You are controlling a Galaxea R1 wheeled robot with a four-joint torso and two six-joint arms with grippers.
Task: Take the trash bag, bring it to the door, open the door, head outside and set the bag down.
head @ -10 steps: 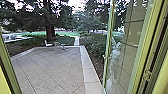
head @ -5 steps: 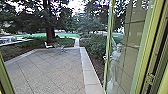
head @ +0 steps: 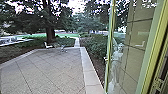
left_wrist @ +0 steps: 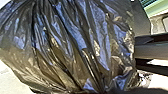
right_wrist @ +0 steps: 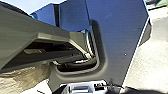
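Black plastic, creased and glinting, that's the trash bag (left_wrist: 75,45), big in the left wrist view; either gripper, apart, together or clamped, I can't tell; ahead, left to right, a white chair (head: 47,45), a tree trunk (head: 50,35), the paved yard (head: 50,70), a pale border (head: 88,72), bushes (head: 95,47); then the glass door (head: 109,60), standing open!

Trash bag (left_wrist: 97,32): glossy black, blue-violet and brown-gold streaks. Door edge (head: 109,50): yellow-green. Wall (head: 135,35): olive-tan, dark joint lines. Patio (head: 50,72): grey-beige, dark diagonal grid. Border (head: 90,72): paler grey. Lawn (head: 63,35): bright green. Trunk (head: 50,35): dark brown. Bushes (head: 96,46): deep green. Chair (head: 47,46): white.
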